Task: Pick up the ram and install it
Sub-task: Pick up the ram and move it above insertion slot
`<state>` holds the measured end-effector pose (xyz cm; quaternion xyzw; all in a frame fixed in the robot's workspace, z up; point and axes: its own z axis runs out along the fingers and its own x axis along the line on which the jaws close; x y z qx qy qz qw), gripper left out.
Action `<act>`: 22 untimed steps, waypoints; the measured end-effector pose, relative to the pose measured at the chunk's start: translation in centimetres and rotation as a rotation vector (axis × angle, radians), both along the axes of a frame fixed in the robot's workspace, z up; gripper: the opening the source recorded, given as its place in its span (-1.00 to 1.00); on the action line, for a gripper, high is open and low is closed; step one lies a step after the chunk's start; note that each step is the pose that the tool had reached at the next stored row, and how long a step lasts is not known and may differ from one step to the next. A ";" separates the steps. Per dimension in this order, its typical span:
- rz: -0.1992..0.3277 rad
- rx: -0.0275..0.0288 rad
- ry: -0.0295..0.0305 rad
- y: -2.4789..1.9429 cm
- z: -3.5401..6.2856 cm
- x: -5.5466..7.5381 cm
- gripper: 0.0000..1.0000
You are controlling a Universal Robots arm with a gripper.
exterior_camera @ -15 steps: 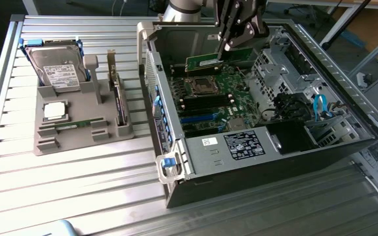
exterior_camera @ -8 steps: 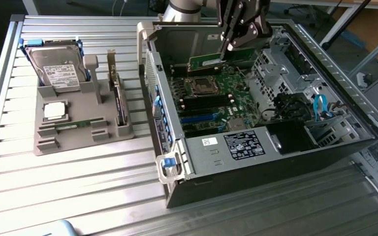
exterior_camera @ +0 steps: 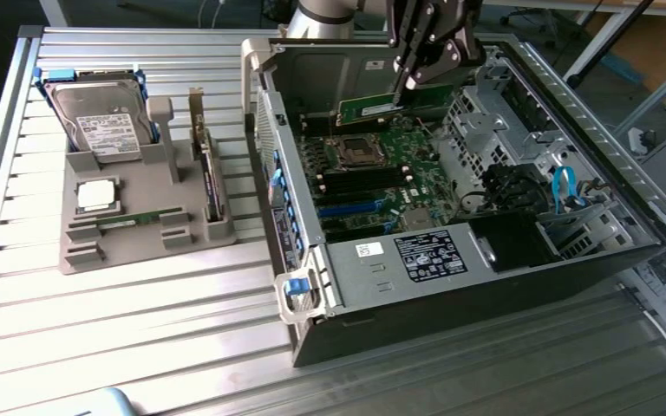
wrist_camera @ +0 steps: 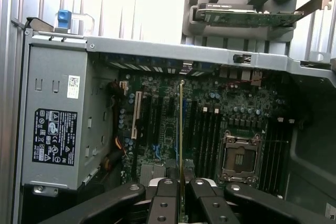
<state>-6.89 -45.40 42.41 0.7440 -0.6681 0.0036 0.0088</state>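
Pinches the ram (exterior_camera: 368, 108) near its middle between the fingers of the gripper (exterior_camera: 408, 87), jaws pressed onto the thin green board. Hangs inside the open computer case (exterior_camera: 345, 269), above the motherboard (exterior_camera: 368, 178) and apart from it, near the case's back wall. In the wrist view, shows the ram (wrist_camera: 181, 129) edge-on, parallel to the black memory slots (wrist_camera: 207, 135) beside the CPU socket (wrist_camera: 239, 158); cannot tell which slot lies below. Open room above the board, hemmed by the drive cage (exterior_camera: 484, 130) on the exterior view's right. Well apart, on the slatted table (exterior_camera: 136, 329), a grey holder (exterior_camera: 79, 256) with hard drive (exterior_camera: 101, 121) and processor chip (exterior_camera: 96, 195).
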 end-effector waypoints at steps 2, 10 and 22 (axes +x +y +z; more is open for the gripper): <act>0.000 0.0000 0.0000 0.00 0.00 0.1 -0.72; 0.000 0.0000 0.0000 0.00 0.00 0.6 -0.72; 0.000 0.0000 0.0000 0.02 -0.01 1.8 -0.72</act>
